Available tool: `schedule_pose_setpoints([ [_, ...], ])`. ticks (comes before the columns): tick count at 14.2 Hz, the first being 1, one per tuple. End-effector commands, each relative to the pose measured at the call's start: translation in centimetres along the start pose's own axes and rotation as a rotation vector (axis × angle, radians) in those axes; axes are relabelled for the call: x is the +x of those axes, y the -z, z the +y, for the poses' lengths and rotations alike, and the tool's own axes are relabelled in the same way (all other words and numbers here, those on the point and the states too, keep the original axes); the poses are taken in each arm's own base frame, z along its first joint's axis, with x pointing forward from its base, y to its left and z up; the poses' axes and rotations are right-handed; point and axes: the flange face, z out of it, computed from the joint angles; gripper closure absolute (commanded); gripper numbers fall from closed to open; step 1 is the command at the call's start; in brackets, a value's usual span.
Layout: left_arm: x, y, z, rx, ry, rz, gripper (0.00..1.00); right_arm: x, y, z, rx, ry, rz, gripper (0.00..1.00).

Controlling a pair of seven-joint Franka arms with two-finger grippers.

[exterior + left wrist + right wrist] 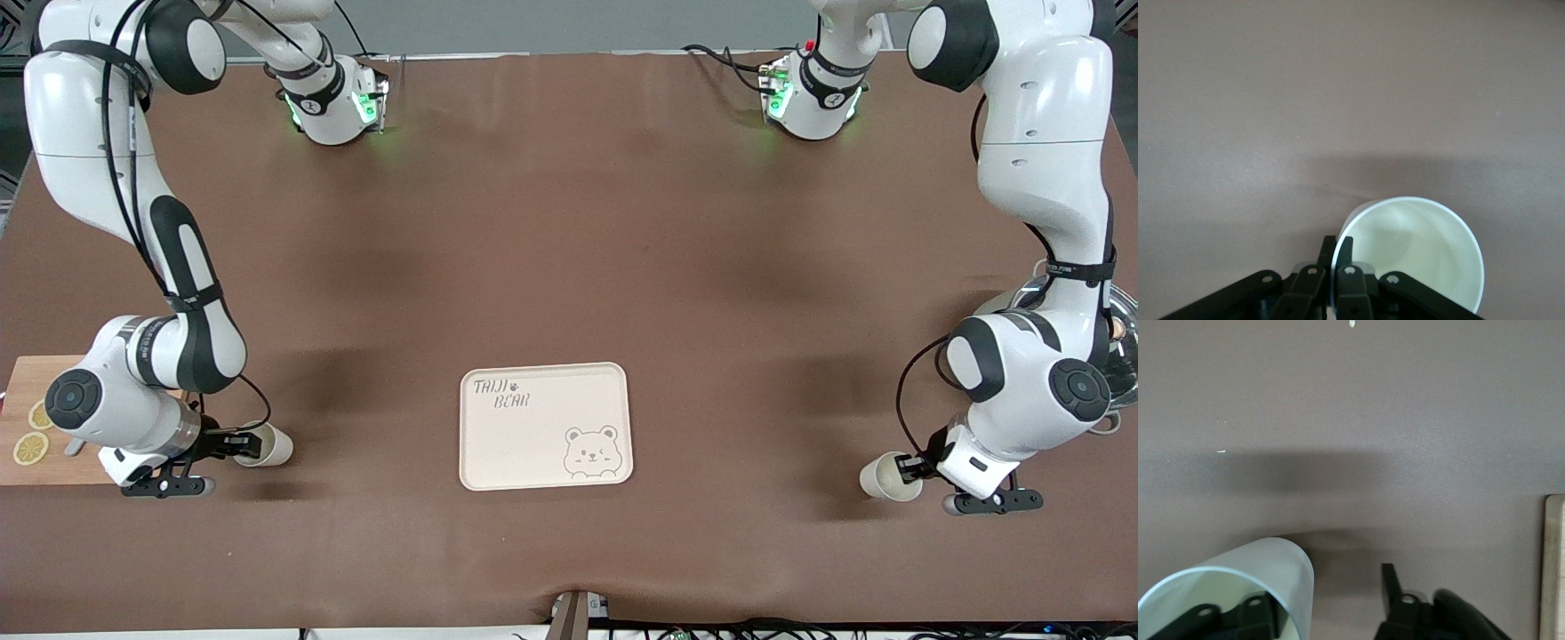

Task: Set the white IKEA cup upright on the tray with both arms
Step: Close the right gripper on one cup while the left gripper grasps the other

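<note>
Closest to the camera-side edge of the brown counter (569, 222) sits the cream rectangular tray with rounded corners (498, 444), printed with "TAIJI BEAR" and a bear face, bare and roughly midway along that edge.

Two white cups are in play. Toward the left arm's end of the counter, the left claw (914, 468) is pinching the rim of a white smooth-walled cup (882, 476); in the left wrist view one finger sits inside the mouth and one outside, pressed on the thin wall of the cup (1418, 253). The cup is upright, mouth facing up.

Toward the right arm's end, the right claw (233, 442) is at a second white cup (269, 445), also upright, next to a light wooden cutting board (36, 378) carrying dried lemon slices (30, 448). In the right wrist view one finger (1395, 587) stands clear outside the cup (1271, 577) with a gap; the claw looks spread, not yet closed.

These cups look light, rigid and rather slick, so a rim pinch should carry them, though it may swivel while being carried. Neither cup is on the tray yet.
</note>
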Motion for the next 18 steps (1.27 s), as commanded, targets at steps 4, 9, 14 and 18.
schedule_pose_setpoints([
  [4,0.6,3.6,4.4,0.018,0.082,-0.03,1.0,0.4,0.1,-0.1,0.003,0.005,0.006,0.95],
  [9,-0.2,3.7,11.3,0.023,0.214,-0.032,1.0,0.5,0.3,-0.2,0.004,0.004,0.006,1.0],
  [14,-1.4,3.5,17.1,0.043,0.33,-0.025,1.0,1.1,1.9,-1.5,0.031,0.008,-0.025,1.0],
  [18,-2.6,3.5,22.1,0.033,0.401,-0.023,1.0,2.1,4.9,-2.1,0.105,-0.028,-0.086,1.0],
])
